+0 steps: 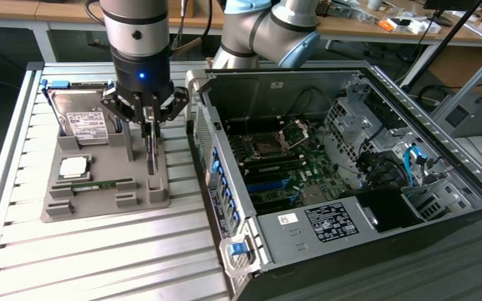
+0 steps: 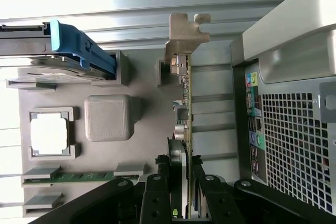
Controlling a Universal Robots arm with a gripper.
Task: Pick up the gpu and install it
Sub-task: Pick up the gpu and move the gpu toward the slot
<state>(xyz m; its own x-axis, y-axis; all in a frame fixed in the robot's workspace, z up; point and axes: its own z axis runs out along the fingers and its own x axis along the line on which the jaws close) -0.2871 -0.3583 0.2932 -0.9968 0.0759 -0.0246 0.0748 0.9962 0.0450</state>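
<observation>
Item: gpu [image 2: 185,93], one, standing on edge at the side of one grey tray [image 1: 98,210] nearest the case. One gripper [image 2: 181,169] clamps its top edge, jaws narrow. Also on the tray: one hard drive [image 1: 85,122], one processor [image 1: 73,166], one memory stick [image 1: 95,186]. Alongside: one open computer case [image 1: 262,248].

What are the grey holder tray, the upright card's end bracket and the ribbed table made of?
The holder tray looks like matte grey plastic, perhaps printed: dull, blocky shapes. The end bracket of the gpu seems bare folded sheet metal with a pale sheen. The table looks like aluminium slats, catching bright reflections.
</observation>
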